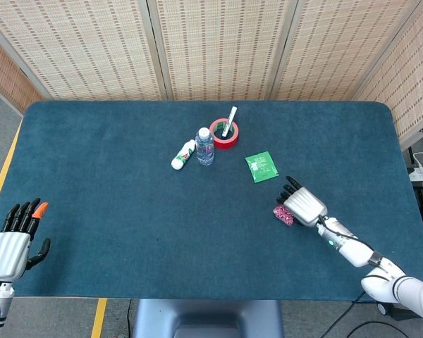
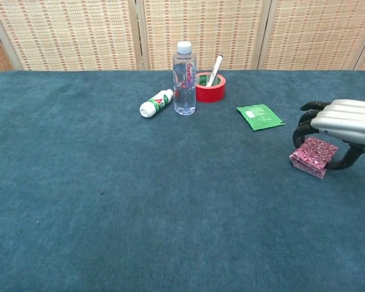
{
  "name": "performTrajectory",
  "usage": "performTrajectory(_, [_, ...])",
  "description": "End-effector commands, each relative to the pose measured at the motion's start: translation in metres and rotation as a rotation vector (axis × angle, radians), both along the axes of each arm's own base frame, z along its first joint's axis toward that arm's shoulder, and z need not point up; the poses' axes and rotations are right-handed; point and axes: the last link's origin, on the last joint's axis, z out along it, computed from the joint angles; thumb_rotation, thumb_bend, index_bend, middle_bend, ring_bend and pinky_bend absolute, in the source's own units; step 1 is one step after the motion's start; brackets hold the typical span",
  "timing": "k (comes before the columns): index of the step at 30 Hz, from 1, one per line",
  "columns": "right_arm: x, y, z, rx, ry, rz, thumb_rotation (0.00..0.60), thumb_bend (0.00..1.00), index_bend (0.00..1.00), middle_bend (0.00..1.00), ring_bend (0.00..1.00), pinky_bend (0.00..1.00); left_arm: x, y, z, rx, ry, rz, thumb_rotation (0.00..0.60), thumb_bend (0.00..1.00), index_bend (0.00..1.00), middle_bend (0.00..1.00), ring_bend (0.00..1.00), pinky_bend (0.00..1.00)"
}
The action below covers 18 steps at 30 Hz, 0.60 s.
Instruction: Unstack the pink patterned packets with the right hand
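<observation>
- Packets (image 2: 314,156) sit stacked on the table (image 2: 109,213), right robot hand (image 2: 344,125) curled around them, grasp uncertain.
- Risk: both packets lift together, since fingers straddle the whole stack.

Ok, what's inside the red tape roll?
A white marker stands tilted inside the red tape roll, its top leaning out over the rim. Something green shows low inside; the roll's wall hides the rest.
</observation>
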Motion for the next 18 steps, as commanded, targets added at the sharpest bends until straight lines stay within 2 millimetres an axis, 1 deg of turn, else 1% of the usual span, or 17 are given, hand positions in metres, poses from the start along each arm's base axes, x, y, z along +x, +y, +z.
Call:
performTrajectory(1, [-0.0005,0.0001,0.0002,-0.002,0.005,0.002,0.6,0.19,0.63,0.43,0.2,0.0,-0.0001,0.0001,0.0001,-0.001,-0.001,-0.001,0.6,0.46,0.0,0.0,0.0,0.0])
performTrajectory(7, [-0.0005,0.0006,0.0008,-0.003,0.008,0.004,0.6,0.19,0.64,0.43,0.2,0.0,-0.0001,0.0001,0.0003,0.0,-0.002,0.0,0.6,0.46,0.0,0.0,0.0,0.0])
performTrajectory(18, [0.0056,0.0006,0.0085,-0.024,-0.006,0.025,0.6,0.19,0.66,0.44,0.22,0.0,0.0002,-0.0003,-0.0002,-0.002,-0.002,-0.003,0.6,0.46,0.0,0.0,0.0,0.0])
